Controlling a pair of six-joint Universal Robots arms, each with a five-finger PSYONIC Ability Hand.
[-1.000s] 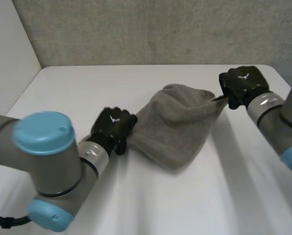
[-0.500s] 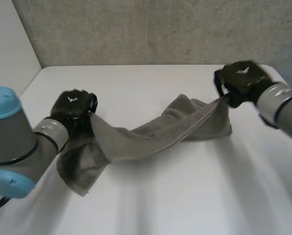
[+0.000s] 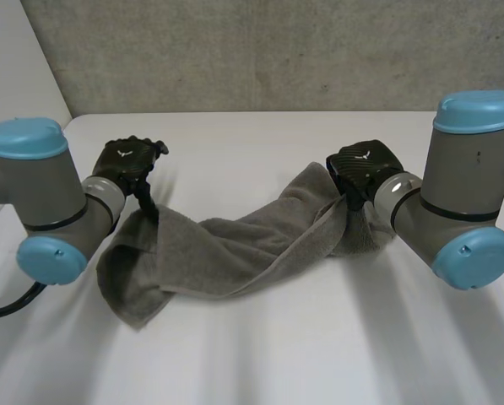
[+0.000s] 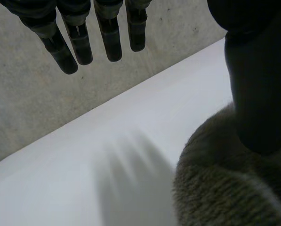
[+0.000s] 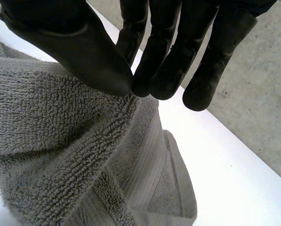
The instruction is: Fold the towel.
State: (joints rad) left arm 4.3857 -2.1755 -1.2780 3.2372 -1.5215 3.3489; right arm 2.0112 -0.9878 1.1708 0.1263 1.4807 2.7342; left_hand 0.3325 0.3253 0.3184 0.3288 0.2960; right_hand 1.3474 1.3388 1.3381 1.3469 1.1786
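Observation:
The grey towel (image 3: 235, 253) lies in a twisted band across the table, one end bunched at the left, the other at the right. My left hand (image 3: 129, 164) sits at the towel's left end. In the left wrist view its fingers (image 4: 79, 42) hang straight and apart from the thumb (image 4: 258, 94), which rests against the towel (image 4: 215, 193); this hand is open. My right hand (image 3: 361, 164) is at the towel's right end. In the right wrist view its thumb and fingers (image 5: 164, 61) pinch a fold of the towel (image 5: 60, 141) at its edge.
The white table (image 3: 277, 354) has free room in front of the towel and behind it. A grey concrete wall (image 3: 277, 51) runs along the table's far edge, and a white wall (image 3: 15, 84) stands at the left.
My left hand has opened and let go of the towel's left end. My right hand has carried its end inward, toward the middle. The towel has sagged onto the table.

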